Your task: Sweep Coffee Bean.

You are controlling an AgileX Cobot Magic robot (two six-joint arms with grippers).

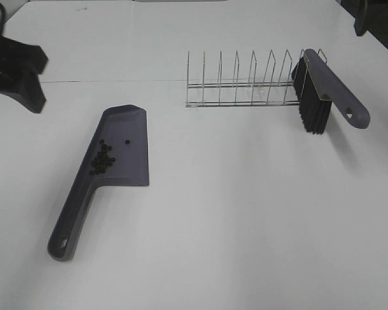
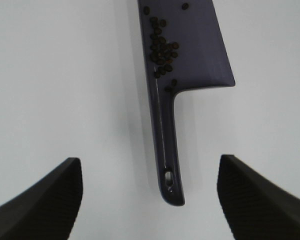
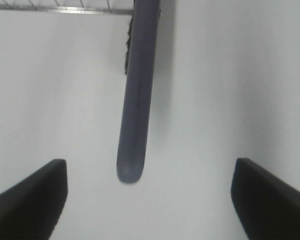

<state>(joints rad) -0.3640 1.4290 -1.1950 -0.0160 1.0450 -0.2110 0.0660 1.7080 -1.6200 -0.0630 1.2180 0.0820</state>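
Note:
The coffee beans (image 1: 102, 158) lie in a loose cluster on the blade of a purple-grey dustpan (image 1: 119, 139), which lies flat at the left of the white table. In the left wrist view the beans (image 2: 162, 47) sit on the pan (image 2: 200, 55), near where its handle (image 2: 170, 150) starts. My left gripper (image 2: 150, 200) is open and empty, above the table and back from the handle's end; in the high view it (image 1: 32, 81) is at the far left. My right gripper (image 3: 149, 200) is open and empty, facing the brush's handle (image 3: 137, 100).
The brush (image 1: 320, 87), with black bristles and a purple-grey handle, rests in the right end of a wire rack (image 1: 236, 81) at the back. A dark part of the right arm (image 1: 362, 19) shows at the top right corner.

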